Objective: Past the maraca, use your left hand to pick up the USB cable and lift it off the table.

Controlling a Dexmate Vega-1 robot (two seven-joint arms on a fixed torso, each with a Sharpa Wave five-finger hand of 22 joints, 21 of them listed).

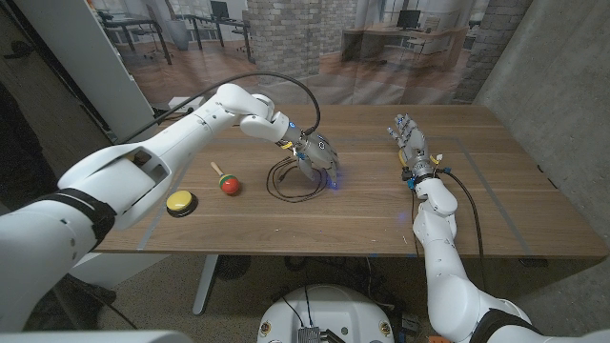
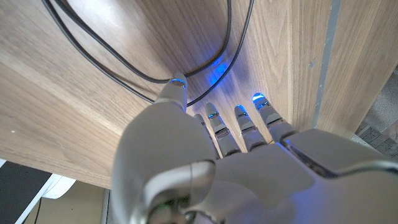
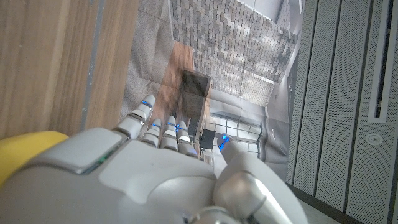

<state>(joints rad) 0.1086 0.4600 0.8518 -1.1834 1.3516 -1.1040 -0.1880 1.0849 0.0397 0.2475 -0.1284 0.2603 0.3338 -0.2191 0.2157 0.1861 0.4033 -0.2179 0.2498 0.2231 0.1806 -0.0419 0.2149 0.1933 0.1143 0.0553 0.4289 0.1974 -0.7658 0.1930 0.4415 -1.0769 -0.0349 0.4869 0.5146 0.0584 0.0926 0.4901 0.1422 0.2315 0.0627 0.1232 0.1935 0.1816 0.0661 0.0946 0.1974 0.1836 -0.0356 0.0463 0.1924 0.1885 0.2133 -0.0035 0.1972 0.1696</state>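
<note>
Beyond your wooden table (image 1: 496, 205) hangs a creased backdrop sheet printed with a brick pillar (image 1: 281, 29) and office desks (image 1: 400, 38) and chairs (image 1: 143, 38), with a grey concrete wall (image 1: 562, 86) at right.

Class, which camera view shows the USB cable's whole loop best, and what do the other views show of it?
The head view: it shows the USB cable as a whole dark loop on the table, beside the left hand. The left wrist view gives only close strands curving past the fingertips. The right wrist view faces away from it.
</note>
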